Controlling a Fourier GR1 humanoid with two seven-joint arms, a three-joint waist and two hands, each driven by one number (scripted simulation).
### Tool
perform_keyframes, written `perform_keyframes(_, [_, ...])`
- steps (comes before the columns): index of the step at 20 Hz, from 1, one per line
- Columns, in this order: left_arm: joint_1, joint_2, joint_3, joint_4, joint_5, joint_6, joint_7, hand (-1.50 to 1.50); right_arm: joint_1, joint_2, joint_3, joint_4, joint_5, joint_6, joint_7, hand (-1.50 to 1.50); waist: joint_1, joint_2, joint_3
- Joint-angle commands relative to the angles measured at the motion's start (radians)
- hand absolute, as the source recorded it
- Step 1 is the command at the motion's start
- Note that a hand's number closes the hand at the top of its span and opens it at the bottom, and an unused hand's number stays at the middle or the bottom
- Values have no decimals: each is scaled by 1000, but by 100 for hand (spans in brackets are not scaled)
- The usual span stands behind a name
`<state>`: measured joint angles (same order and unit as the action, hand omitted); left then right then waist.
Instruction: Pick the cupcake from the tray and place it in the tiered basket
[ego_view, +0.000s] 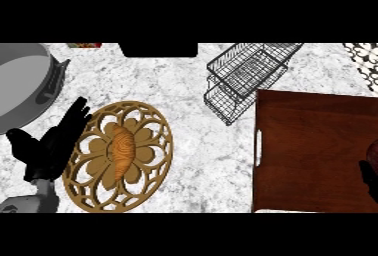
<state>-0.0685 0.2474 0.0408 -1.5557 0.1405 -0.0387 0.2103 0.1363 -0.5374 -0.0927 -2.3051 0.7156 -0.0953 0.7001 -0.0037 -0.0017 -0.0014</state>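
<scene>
Head view: the left hand (55, 142) rests open by the trivet (119, 156). The right hand (367, 172) barely shows at the tray's (310, 150) right edge; I cannot tell its state. The cupcake (373, 152), just above it, is nearly cropped out. Best curl around it squarely before lifting toward the basket (247, 77), up-left.

Left hand (52, 142) rests open, fingers up; right hand (368, 172) barely shows.

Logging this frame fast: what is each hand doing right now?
Left hand: open, fingers straight, resting beside the round wooden openwork trivet, holding nothing.
Right hand: barely visible at the view's right edge; cannot tell.
</scene>
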Motion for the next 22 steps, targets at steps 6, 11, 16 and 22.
perform_keyframes(6, [-7, -18, -16, -70, -11, 1, 37, 0, -505, 15, 172, 124, 31, 199, 277, 150, 33, 5, 0])
perform_keyframes(11, [-11, 7, 15, -40, 8, -31, 40, 0, -778, 104, 219, 373, 65, 214, 329, 150, 39, 6, 0])
perform_keyframes(16, [6, -29, 10, 25, -35, -15, -33, 0, -876, 243, 279, 499, 156, 177, 353, 150, 16, 3, 0])
perform_keyframes(22, [12, -4, 36, -34, 0, -53, 22, 0, -919, 296, 219, 709, 184, 139, 287, 150, 16, 3, 1])
